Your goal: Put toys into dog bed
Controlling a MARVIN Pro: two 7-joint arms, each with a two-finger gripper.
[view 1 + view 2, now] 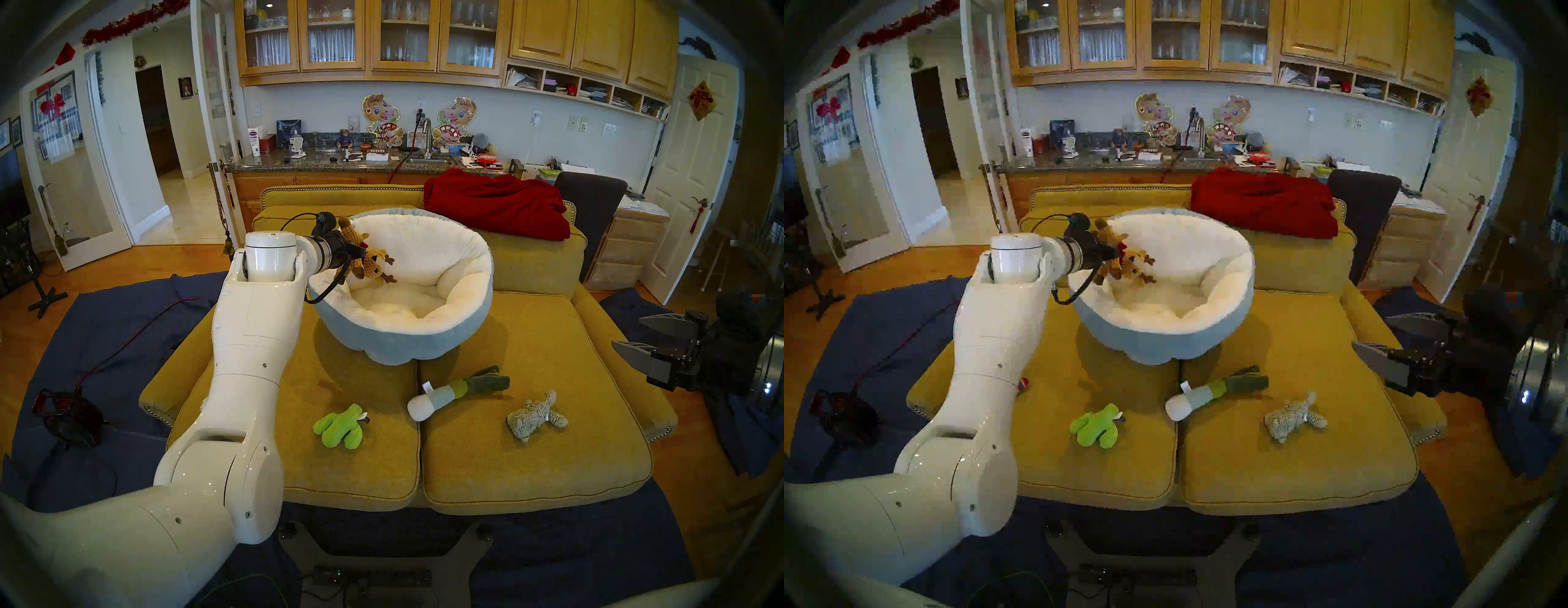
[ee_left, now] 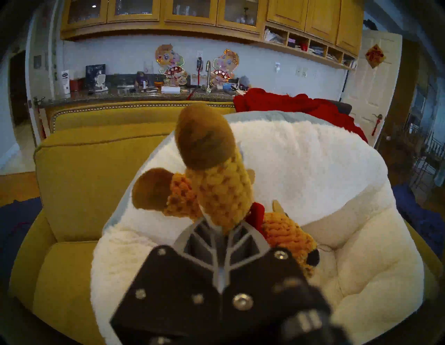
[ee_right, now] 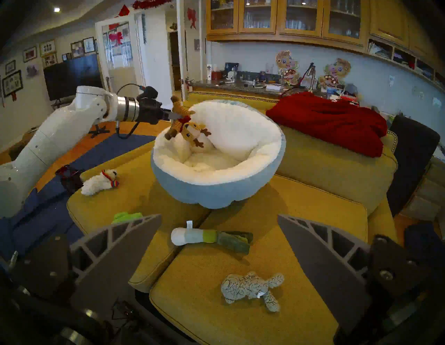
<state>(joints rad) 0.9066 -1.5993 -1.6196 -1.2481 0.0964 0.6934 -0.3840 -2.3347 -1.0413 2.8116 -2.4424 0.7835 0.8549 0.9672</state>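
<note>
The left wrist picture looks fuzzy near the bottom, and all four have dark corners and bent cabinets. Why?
Left wrist view: the left gripper, shut on the reindeer, sits too close to the lens, so its black body blurs while the dog bed stays sharper. All views: fisheye lenses give the dark rim and curve straight cabinet lines. Head views: soft daylight, faint shadows under the cactus and leek.

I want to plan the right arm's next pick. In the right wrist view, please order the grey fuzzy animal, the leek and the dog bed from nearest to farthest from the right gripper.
From the right gripper:
1. Grey fuzzy animal, low, between the fingers.
2. Leek, farther out, across the cushion seam.
3. Dog bed, beyond both, at the sofa's back.
</note>
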